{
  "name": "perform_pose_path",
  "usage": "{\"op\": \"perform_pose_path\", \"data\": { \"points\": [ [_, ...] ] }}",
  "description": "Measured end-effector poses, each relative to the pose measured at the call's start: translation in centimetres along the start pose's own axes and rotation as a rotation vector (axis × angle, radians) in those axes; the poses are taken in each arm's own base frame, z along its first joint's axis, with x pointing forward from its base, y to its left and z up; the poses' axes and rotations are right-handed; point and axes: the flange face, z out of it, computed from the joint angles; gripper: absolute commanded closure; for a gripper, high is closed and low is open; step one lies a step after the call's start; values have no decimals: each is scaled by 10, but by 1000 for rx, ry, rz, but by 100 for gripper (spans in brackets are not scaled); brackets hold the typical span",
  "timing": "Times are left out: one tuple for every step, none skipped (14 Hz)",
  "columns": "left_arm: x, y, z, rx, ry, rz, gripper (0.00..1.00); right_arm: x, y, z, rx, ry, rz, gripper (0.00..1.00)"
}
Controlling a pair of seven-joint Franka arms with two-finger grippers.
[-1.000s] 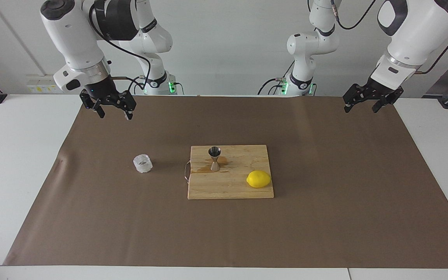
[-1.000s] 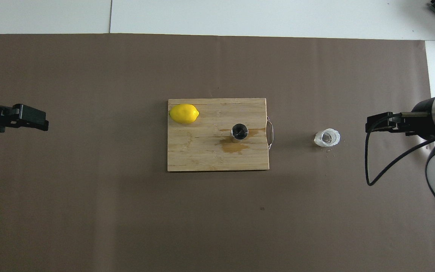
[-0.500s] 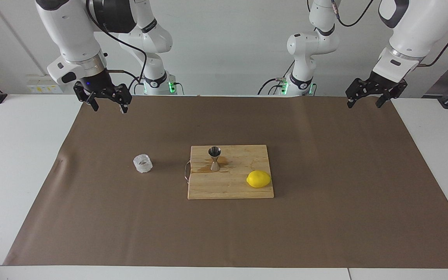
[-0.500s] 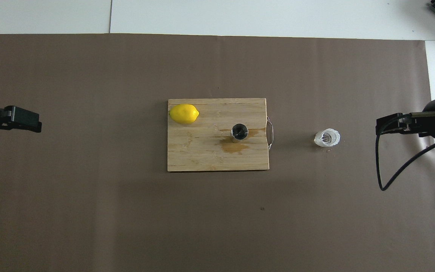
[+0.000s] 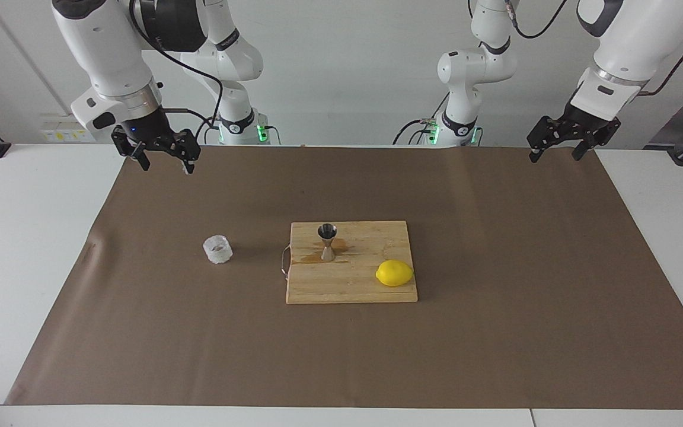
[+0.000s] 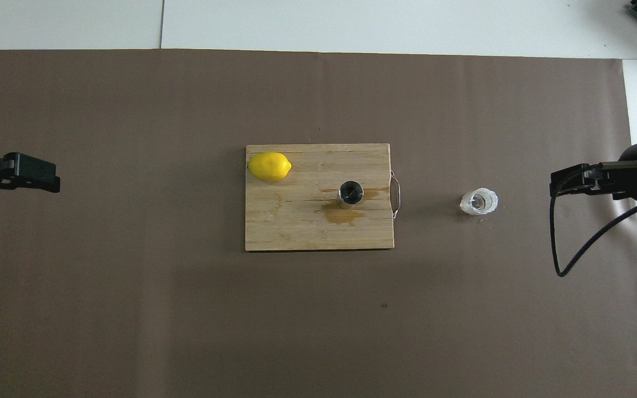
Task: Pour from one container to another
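The clear textured glass cup [image 5: 217, 249] stands upright on the brown mat beside the cutting board, toward the right arm's end; it also shows in the overhead view [image 6: 479, 202]. The steel jigger [image 5: 327, 242] stands upright on the wooden board, with a wet brown stain around its foot [image 6: 343, 213]; the overhead view shows its mouth [image 6: 351, 193]. My right gripper [image 5: 166, 166] is open and empty, raised over the mat's edge at its own end [image 6: 555, 183]. My left gripper [image 5: 555, 156] is open and empty, raised over the mat's edge at the left arm's end [image 6: 53, 179].
The wooden cutting board [image 5: 353, 287] lies mid-mat, with a wire handle facing the cup. A yellow lemon [image 5: 394, 273] rests on the board's corner toward the left arm's end, farther from the robots than the jigger. White table [image 5: 21, 237] borders the mat.
Both grippers have drawn up and apart, mostly in the first half second. Cup, jigger and lemon have not moved.
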Motion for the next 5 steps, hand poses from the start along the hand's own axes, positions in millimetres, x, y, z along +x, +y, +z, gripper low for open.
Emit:
{"op": "perform_pose_path", "data": {
  "points": [
    [0,2,0,0,0,3,0,0,0,0,0,0,0,0],
    [0,4,0,0,0,7,0,0,0,0,0,0,0,0],
    [0,5,0,0,0,9,0,0,0,0,0,0,0,0],
    [-1,6,0,0,0,10,0,0,0,0,0,0,0,0],
    [-1,6,0,1,-1,12,0,0,0,0,0,0,-1,0]
  ]
}}
